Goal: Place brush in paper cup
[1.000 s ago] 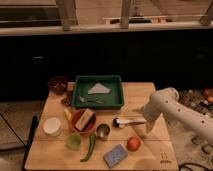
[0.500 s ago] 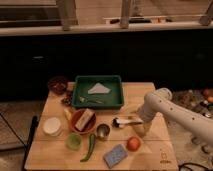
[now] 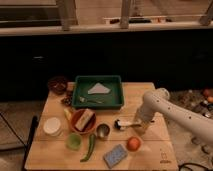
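The brush (image 3: 124,125) lies on the wooden table (image 3: 150,160), right of centre, with its dark head pointing left and its white handle pointing right. My gripper (image 3: 137,126) is low over the table at the right end of the handle, below the white arm (image 3: 156,100). The paper cup (image 3: 52,126) stands upright near the left edge of the table, far from the brush and gripper.
Between the brush and the paper cup are a metal cup (image 3: 103,131), an orange bowl (image 3: 83,120), a light-green cup (image 3: 74,141) and a green chili (image 3: 90,148). A green tray (image 3: 114,98) holds a fork and white cloth. In front are a blue sponge (image 3: 116,155) and an orange fruit (image 3: 133,143).
The arm has shifted slightly left, bringing the gripper closer over the brush handle. The brush has shifted slightly; the other objects have not moved.
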Tool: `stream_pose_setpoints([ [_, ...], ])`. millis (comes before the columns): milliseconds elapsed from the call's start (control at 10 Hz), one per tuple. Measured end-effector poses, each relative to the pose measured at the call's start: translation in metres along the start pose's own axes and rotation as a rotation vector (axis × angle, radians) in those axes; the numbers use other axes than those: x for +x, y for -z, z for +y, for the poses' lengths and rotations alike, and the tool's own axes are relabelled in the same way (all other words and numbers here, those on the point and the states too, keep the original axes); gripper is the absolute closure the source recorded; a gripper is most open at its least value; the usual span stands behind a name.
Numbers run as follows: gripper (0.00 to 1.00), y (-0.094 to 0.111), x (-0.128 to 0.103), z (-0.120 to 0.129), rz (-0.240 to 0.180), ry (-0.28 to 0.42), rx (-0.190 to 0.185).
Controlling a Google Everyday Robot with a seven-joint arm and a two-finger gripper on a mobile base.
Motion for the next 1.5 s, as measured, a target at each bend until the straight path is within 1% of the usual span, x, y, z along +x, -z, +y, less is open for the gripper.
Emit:
stream_pose_setpoints([
  [100,0.95,0.001,0.001,0.000,0.003,0.003,0.000],
  [200,0.99,0.000,0.000,-0.001,0.002,0.004,-0.001],
  [300,1.00,0.001,-0.001,-0.001,0.000,0.003,0.000],
  [500,1.00,0.014,0.008,-0.001,0.006,-0.021,0.029],
  [600,1.00,0.032,0.017,0.000,0.014,-0.051,0.059],
  [700,1.00,0.045,0.024,0.000,0.020,-0.074,0.080],
  [900,1.00,0.056,0.031,0.000,0.020,-0.102,0.105],
  [1100,1.00,0.066,0.034,0.000,0.013,-0.118,0.121],
  [1500,1.00,0.082,0.035,0.001,-0.009,-0.121,0.133],
])
